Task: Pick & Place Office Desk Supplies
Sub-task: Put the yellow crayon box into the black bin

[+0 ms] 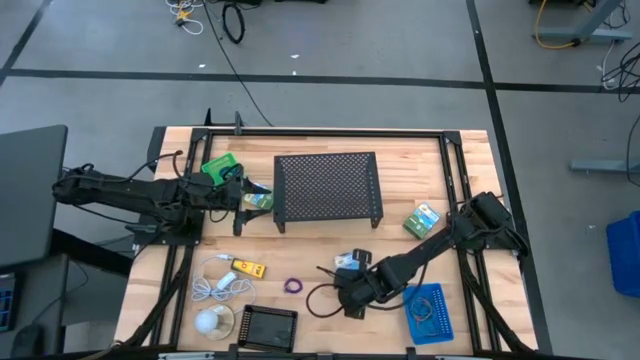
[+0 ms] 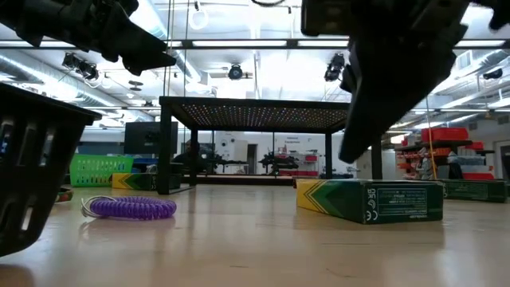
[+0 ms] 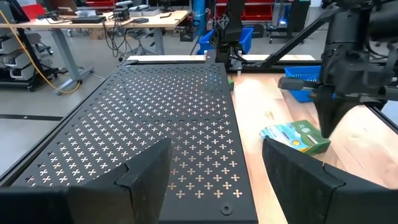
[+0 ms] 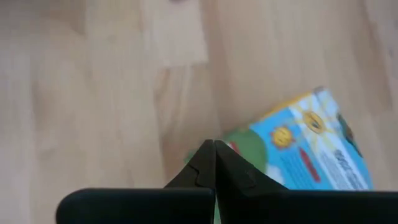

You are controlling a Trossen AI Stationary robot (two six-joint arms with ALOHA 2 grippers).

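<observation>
My right pincer (image 1: 352,292), fingers pressed together and holding nothing, hovers over the blue-and-green printed cardboard packet (image 1: 352,262) near the front edge of the pale wooden worktop (image 1: 320,245). The pick looks barely begun; next I must spread the fingers and straddle it. My left pincer (image 1: 240,200) waits spread apart beside the black perforated metal rack (image 1: 328,186).

Bright overhead ceiling lights (image 2: 263,76) with glare, soft shadows, blurred close-up packet (image 4: 305,149).
</observation>
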